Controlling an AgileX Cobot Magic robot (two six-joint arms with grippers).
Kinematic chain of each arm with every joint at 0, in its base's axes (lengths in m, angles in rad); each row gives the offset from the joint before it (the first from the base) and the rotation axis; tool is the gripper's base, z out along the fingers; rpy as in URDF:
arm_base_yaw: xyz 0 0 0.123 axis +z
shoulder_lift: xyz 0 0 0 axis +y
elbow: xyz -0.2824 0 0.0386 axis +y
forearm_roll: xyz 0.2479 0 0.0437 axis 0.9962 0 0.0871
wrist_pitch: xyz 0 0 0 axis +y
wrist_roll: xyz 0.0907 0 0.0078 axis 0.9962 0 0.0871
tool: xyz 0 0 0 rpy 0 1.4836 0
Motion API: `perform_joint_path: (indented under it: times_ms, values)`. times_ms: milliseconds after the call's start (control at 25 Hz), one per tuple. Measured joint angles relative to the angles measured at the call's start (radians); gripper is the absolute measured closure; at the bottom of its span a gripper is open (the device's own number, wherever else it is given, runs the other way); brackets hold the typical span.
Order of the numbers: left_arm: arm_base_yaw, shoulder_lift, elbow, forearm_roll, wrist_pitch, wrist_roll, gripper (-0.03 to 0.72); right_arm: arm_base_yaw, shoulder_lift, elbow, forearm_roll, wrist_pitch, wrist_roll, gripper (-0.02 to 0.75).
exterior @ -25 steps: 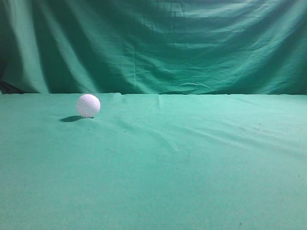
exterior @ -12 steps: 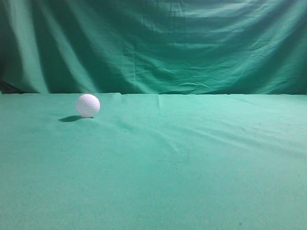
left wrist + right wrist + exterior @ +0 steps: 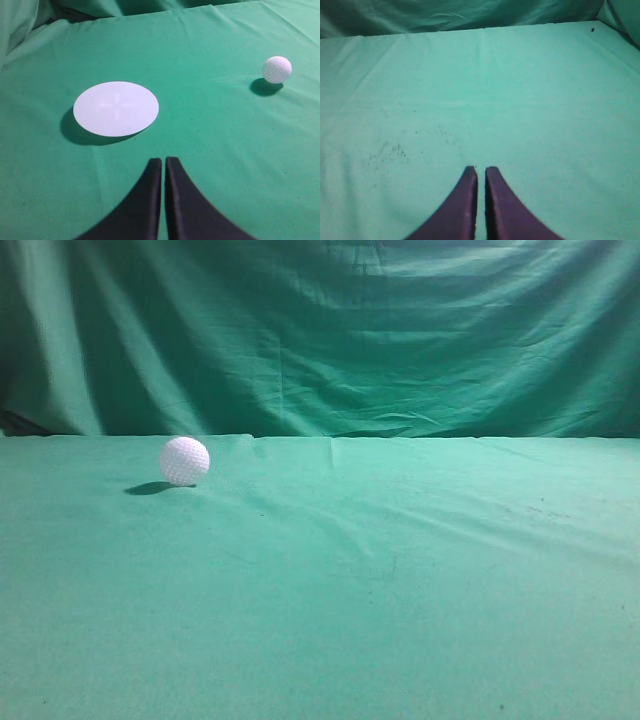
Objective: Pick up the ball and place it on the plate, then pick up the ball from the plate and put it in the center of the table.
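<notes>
The white dimpled golf ball (image 3: pixel 185 460) rests on the green cloth table (image 3: pixel 380 580), at the far left in the exterior view. In the left wrist view the ball (image 3: pixel 277 69) lies at the upper right, and a round white plate (image 3: pixel 116 108) lies flat on the cloth ahead and left of my left gripper (image 3: pixel 163 161). The left gripper is shut and empty, well short of both. My right gripper (image 3: pixel 481 170) is shut and empty over bare cloth. Neither gripper shows in the exterior view. The plate is out of the exterior view.
A draped green backdrop curtain (image 3: pixel 330 330) hangs behind the table's far edge. The cloth has light wrinkles and some dark specks (image 3: pixel 395 147) left of the right gripper.
</notes>
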Motion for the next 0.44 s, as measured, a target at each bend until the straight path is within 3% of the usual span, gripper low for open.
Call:
perform_joint_path:
  times_ms: [160, 200, 440]
  values:
    - [0.000, 0.000, 0.000, 0.004, 0.001, -0.008, 0.688, 0.000, 0.000, 0.000, 0.000, 0.000, 0.000, 0.738]
    - [0.000, 0.000, 0.000, 0.004, 0.001, -0.010, 0.688, 0.000, 0.000, 0.000, 0.000, 0.000, 0.000, 0.688]
    - [0.000, 0.000, 0.000, 0.008, 0.002, -0.021, 0.688, 0.000, 0.000, 0.000, 0.000, 0.000, 0.000, 0.688]
